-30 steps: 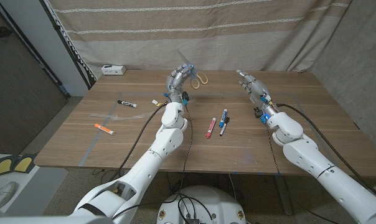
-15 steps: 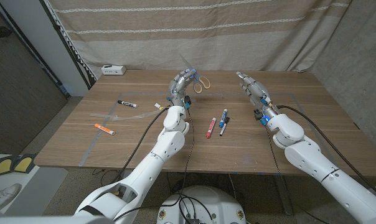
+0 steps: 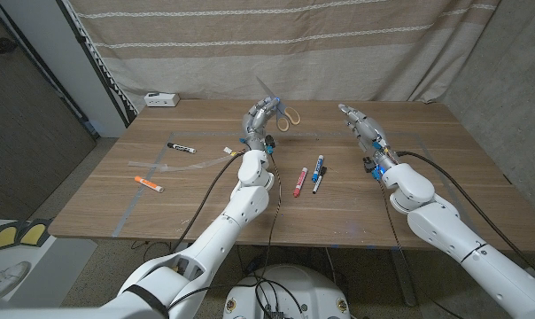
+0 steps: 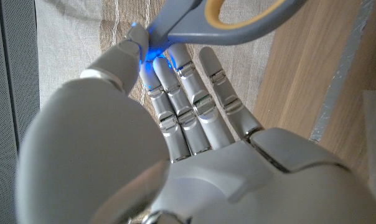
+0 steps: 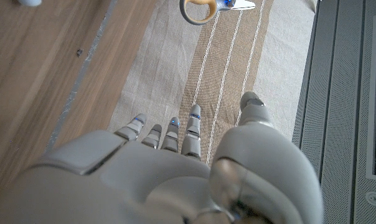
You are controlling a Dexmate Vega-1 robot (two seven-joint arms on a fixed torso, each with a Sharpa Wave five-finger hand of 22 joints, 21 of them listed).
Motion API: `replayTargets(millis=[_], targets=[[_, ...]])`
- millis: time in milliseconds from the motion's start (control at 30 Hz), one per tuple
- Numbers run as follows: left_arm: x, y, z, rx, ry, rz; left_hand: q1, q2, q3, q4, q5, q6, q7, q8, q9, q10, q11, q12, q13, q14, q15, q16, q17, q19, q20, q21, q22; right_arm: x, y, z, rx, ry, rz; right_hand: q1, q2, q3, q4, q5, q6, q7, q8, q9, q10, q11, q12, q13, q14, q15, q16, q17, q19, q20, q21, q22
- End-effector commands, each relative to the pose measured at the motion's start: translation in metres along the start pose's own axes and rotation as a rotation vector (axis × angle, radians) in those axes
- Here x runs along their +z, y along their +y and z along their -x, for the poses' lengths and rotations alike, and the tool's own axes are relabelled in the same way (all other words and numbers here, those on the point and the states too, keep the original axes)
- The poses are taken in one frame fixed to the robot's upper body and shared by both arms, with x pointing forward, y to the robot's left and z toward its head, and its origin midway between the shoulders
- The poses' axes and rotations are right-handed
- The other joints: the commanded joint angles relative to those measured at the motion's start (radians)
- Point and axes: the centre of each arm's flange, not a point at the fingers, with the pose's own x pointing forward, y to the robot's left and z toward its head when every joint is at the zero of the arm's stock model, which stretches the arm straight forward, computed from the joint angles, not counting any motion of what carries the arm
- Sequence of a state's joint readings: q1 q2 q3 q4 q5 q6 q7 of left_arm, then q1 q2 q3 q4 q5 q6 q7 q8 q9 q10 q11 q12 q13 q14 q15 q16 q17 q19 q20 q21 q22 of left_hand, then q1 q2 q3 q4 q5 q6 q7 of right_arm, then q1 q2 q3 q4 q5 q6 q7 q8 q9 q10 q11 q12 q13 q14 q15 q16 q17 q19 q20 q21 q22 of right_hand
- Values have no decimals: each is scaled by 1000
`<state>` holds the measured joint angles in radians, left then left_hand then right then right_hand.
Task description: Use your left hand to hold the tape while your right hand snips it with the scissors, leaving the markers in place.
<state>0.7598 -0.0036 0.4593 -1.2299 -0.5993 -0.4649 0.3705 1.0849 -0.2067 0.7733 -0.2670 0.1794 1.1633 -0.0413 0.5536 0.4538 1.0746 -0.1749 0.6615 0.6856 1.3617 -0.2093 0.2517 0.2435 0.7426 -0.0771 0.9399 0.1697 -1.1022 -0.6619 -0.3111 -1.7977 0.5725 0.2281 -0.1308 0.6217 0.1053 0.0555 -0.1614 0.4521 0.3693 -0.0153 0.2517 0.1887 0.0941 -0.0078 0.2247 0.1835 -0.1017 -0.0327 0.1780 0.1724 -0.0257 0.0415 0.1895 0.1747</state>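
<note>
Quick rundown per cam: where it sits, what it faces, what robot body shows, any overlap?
Head: fixed on the head, looking down at the table; both arms, left hand holding the scissors, right hand empty.
Left wrist: along the left hand's palm toward the curtain; scissors at the fingertips.
Right wrist: along the right hand's palm toward the curtain.
Shared: the scissors appear in all three.

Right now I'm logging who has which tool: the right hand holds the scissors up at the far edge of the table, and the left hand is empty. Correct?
No, swapped. The head view shows the left hand holding the scissors up at the far edge; the right hand is empty.
</note>
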Motion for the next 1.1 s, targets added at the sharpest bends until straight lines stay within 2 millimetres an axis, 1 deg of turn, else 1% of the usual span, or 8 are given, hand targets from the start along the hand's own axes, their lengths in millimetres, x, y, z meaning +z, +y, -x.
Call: replayTargets(millis=[33, 200, 400, 767, 833, 900, 967, 1100], targets=[[-4, -10, -2, 15, -13, 3, 8, 21, 99, 89, 1, 41, 24, 33, 102, 8, -12, 2, 0, 22, -19, 5, 2, -6, -81, 5, 4, 4, -5, 8, -74, 30, 54, 27, -5, 0, 2, 8, 34, 5, 8, 3, 34, -2, 16, 4, 22, -13, 9, 2, 34, 25, 15, 2], [-6, -13, -1, 19, -13, 0, 8, 21, 99, 89, 1, 37, 22, 33, 104, 8, -15, 2, 1, 21, -19, 4, 0, -6, -81, 7, 4, 6, -2, 10, -82, 43, 75, 42, -10, 1, -2, 10, 49, 11, 10, 3, 44, -5, 18, 4, 33, -12, 10, 1, 47, 37, 18, 2], [-6, -19, -7, 6, -27, 2, 7, 21, 99, 89, 0, 38, 21, 34, 107, 7, -16, 3, 3, 23, -19, 6, 2, -7, -82, 8, 4, 5, 4, 11, -84, 61, 86, 63, -16, 3, -7, 14, 67, 11, 14, 3, 56, -6, 22, 4, 41, -12, 9, 1, 55, 36, 18, 2], [-10, -29, -9, -28, -12, 16, 6, 20, 100, 88, 0, 38, 20, 35, 111, 8, -17, 1, 0, 22, -19, 6, 0, -11, -84, 9, 4, 8, 12, 14, -98, 82, 128, 93, -19, 9, -11, 20, 95, 1, 20, 4, 72, -7, 26, 4, 57, -15, 10, 1, 63, 33, 17, 2], [-11, -30, -9, -31, -10, 17, 6, 20, 100, 88, 0, 38, 20, 35, 112, 8, -18, 1, 1, 22, -19, 6, 0, -11, -84, 9, 4, 8, 13, 14, -96, 82, 129, 96, -19, 10, -11, 21, 95, 1, 19, 4, 74, -8, 26, 4, 58, -15, 10, 1, 63, 32, 17, 2], [-11, -31, -9, -40, -5, 19, 6, 20, 101, 88, 0, 36, 20, 34, 112, 8, -18, 1, 1, 21, -19, 6, 0, -11, -84, 9, 4, 7, 16, 13, -90, 82, 133, 107, -23, 10, -11, 23, 74, 9, 8, 4, 75, -6, 26, 4, 60, -14, 9, 1, 66, 31, 17, 2], [-11, -32, -9, -44, -4, 20, 6, 20, 101, 88, 0, 38, 20, 35, 113, 9, -17, 2, 1, 21, -19, 6, 0, -11, -85, 9, 4, 8, 19, 12, -87, 80, 148, 111, -25, 10, -10, 24, 70, 6, 6, 4, 74, -3, 25, 4, 60, -12, 8, 1, 69, 27, 17, 2], [-11, -32, -10, -50, -2, 22, 6, 20, 101, 88, -1, 38, 19, 36, 113, 10, -18, 2, 0, 21, -19, 6, 0, -12, -85, 10, 4, 10, 23, 11, -84, 83, 160, 120, -28, 9, -7, 26, 97, -9, 13, 5, 74, -6, 23, 4, 60, -9, 6, 1, 69, 28, 15, 2]])
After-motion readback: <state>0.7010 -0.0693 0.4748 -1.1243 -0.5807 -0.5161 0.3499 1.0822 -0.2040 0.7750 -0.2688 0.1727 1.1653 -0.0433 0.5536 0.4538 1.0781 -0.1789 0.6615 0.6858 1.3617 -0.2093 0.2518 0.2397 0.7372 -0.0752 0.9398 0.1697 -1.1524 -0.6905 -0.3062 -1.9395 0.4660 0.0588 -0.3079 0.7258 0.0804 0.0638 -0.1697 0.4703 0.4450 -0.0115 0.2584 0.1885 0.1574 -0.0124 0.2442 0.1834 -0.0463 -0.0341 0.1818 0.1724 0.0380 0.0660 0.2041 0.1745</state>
